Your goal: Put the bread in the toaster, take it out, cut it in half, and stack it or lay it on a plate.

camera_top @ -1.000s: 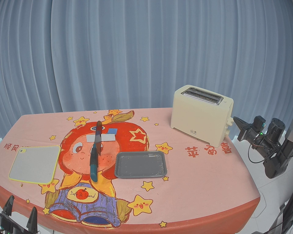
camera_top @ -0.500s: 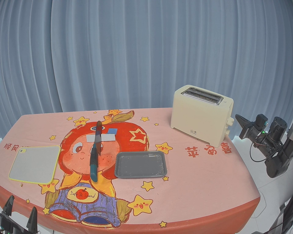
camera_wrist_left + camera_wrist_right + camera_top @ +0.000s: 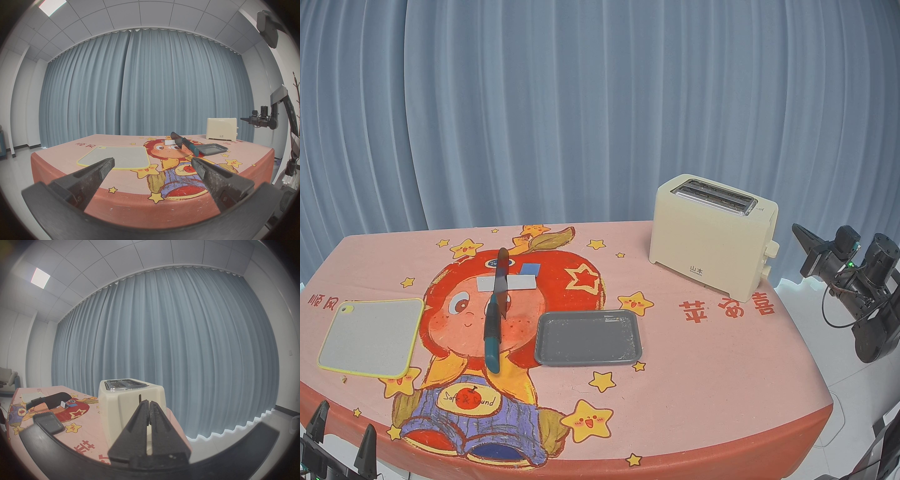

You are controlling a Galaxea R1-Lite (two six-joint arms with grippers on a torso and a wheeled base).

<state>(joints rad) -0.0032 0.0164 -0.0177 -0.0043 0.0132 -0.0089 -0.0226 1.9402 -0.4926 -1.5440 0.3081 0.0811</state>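
Note:
A cream toaster (image 3: 712, 234) stands at the table's back right, its two slots facing up and its lever (image 3: 773, 249) on the right end. My right gripper (image 3: 798, 230) hangs off the table's right side, shut, its tip pointing at that end with a small gap. In the right wrist view the shut fingers (image 3: 149, 405) line up with the toaster (image 3: 125, 405). A grey plate (image 3: 589, 337) lies mid-table. Left of it a teal-handled knife (image 3: 494, 312) leans on a white rest (image 3: 515, 282). My left gripper (image 3: 344, 419) sits open below the front left edge.
A grey cutting board (image 3: 372, 337) with a yellow-green rim lies at the front left, seen over the open left gripper (image 3: 153, 162) in the left wrist view. Blue curtains hang close behind the table. The cloth-covered table (image 3: 706, 375) is bare in front of the toaster.
My right gripper has drawn back from the toaster's lever end, to the right and slightly up. The left arm and the things on the table have not moved.

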